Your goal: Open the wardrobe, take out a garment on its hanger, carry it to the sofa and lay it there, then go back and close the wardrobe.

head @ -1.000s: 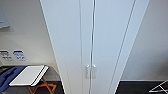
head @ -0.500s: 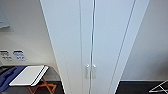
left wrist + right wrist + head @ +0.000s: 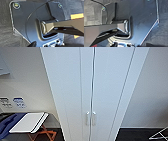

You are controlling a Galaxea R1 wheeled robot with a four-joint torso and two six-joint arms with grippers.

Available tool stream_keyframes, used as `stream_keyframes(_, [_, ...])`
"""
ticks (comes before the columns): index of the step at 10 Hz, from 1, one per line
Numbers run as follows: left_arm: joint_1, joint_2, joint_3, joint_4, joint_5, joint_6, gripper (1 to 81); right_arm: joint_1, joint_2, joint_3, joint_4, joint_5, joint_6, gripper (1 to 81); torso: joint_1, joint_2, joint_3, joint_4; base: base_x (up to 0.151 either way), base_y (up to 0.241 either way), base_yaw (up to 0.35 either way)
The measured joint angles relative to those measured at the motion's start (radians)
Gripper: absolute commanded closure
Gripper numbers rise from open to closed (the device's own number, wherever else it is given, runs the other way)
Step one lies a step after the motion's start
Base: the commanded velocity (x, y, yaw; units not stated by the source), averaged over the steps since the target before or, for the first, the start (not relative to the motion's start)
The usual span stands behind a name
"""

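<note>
The wardrobe stands straight ahead in the head view, tall and white, with both flat doors shut. Its two small white vertical handles sit side by side at the seam low in the picture. The garment is hidden and the sofa is not visible. Both wrist views look down past the robot's dark plate and jointed bar onto dark grey carpet.
A white folding table with orange legs stands to the left of the wardrobe, with blue cloth beside it. Wall sockets sit on the white wall at left. A thin white frame stands on the dark floor at far right.
</note>
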Motion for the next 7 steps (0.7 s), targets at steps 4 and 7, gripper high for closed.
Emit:
stream_keyframes(4, [-0.046,-0.074,0.104,-0.004,0.004,-0.010,1.0,0.062,-0.074,0.057,0.017,-0.008,0.003,1.0,0.000,0.000,0.000,0.000,0.000,0.000,0.000])
stream_keyframes(7, [-0.085,-0.132,0.201,-0.020,0.012,-0.010,1.0,0.101,-0.114,0.146,0.020,-0.014,0.003,1.0,0.000,0.000,0.000,0.000,0.000,0.000,0.000])
